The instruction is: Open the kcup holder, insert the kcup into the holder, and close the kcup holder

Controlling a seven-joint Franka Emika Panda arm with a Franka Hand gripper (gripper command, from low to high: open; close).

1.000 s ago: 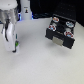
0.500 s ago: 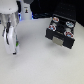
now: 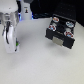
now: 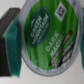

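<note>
The kcup fills the wrist view: a white pod with a green lid printed "Green Mountain Dark Magic". My gripper is shut on the kcup, with one teal-padded black finger pressed against its side. In the exterior view the white arm stands at the exterior view's left, a bit of green showing at its tip. The kcup holder, a black box, sits at the exterior view's right, well apart from the arm. Its top shows rows of pods with mixed-colour lids.
A white column with blue light stands at the back behind the arm. The white table surface stretches between the arm and the holder.
</note>
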